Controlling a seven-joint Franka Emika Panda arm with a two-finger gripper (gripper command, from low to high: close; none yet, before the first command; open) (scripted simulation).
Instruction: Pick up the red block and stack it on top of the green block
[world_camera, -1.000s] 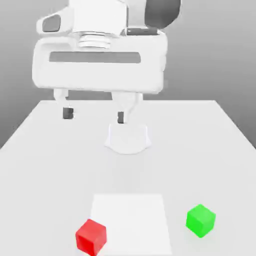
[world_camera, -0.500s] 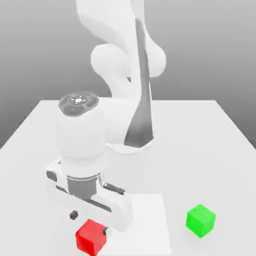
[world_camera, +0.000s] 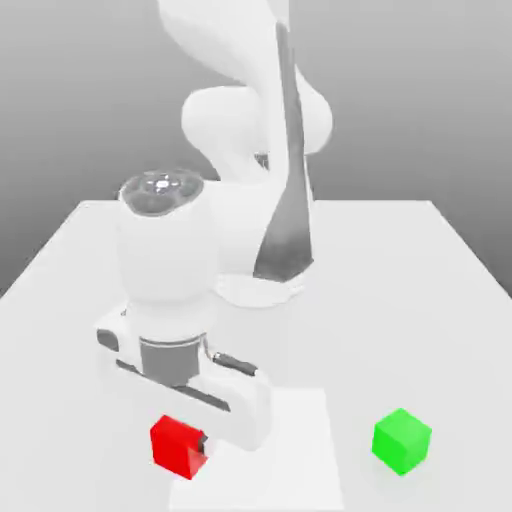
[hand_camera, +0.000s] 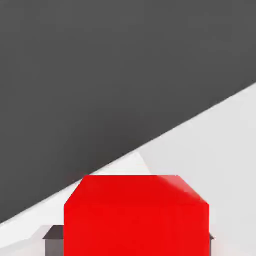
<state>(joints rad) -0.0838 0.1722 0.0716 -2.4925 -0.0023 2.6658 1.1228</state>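
Note:
The red block (world_camera: 173, 446) is at the front of the white table, toward the exterior view's left, and looks slightly raised off the surface. My gripper (world_camera: 190, 447) points down over it and is shut on it, with one dark fingertip (world_camera: 204, 446) showing against the block's side. In the hand view the red block (hand_camera: 135, 210) sits between two dark finger pads (hand_camera: 52, 234), pressed on both sides. The green block (world_camera: 402, 440) rests on the table toward the exterior view's right, well apart from the gripper.
A brighter white square patch (world_camera: 300, 450) lies on the table (world_camera: 420, 300) between the two blocks. The arm's base (world_camera: 262, 288) stands at the table's middle back, with the arm arching forward over it.
The hand came down from high above the table onto the red block. Its fingers closed on the block, which now sits a little higher in the picture than half a second ago.

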